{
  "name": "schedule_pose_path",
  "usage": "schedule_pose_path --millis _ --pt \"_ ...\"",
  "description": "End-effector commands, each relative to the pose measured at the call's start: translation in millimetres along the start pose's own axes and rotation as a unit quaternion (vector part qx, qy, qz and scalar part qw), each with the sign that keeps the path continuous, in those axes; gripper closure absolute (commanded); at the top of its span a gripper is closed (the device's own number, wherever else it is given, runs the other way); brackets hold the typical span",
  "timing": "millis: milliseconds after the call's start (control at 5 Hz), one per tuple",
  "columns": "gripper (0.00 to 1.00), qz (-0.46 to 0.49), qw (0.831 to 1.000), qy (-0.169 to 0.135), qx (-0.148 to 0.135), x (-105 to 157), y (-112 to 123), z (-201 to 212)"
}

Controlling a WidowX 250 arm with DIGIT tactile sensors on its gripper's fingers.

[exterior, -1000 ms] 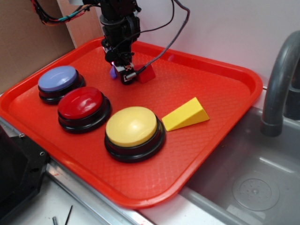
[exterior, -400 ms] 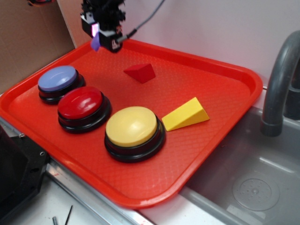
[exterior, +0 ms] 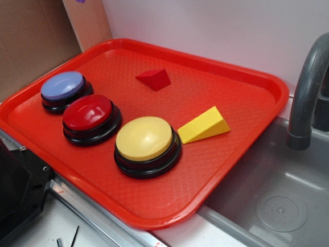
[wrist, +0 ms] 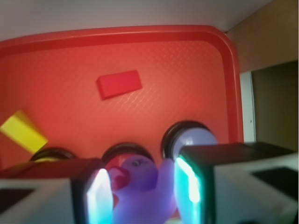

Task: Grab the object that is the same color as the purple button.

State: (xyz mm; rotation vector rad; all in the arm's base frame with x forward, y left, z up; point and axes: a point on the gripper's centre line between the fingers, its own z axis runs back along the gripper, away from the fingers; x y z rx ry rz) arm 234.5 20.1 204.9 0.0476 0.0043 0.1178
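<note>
Gripper: in the wrist view we see the gripper (wrist: 142, 193) with its two fingers (wrist: 98, 196) closed against a small purple toy piece (wrist: 140, 186), which sits clamped between the glowing pads. In the exterior view we can make out only a sliver of purple at the very top edge; the arm itself is out of that picture.

Purple toy piece: we find it held up in the air, clear of the tray (exterior: 241, 77), rounded in shape and blurred by closeness to the lens. From the wrist camera it hangs in front of the row of buttons.

Purple button: we see the purple button (exterior: 62, 86) at the left end of the tray, its lavender-blue dome on a black base. In the wrist view it peeks out just above the finger on the right of the picture.

Other buttons: the red button (exterior: 88, 113) stands just beside the purple one, and the yellow button (exterior: 144, 139) next along, the three in a diagonal row.

Wedges: the red wedge (exterior: 154, 78) lies toward the back of the tray, well apart from the buttons. The yellow wedge (exterior: 205, 125) lies just beside the yellow button.

Surroundings: we note a grey faucet (exterior: 308, 87) and a sink basin (exterior: 277, 206) at the right of the tray.
</note>
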Motion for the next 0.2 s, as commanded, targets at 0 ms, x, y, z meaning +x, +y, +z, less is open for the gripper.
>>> schedule_pose_path --millis 0 --pt "1.0 0.015 0.998 -0.038 -0.038 -13.5 -0.2 24.8"
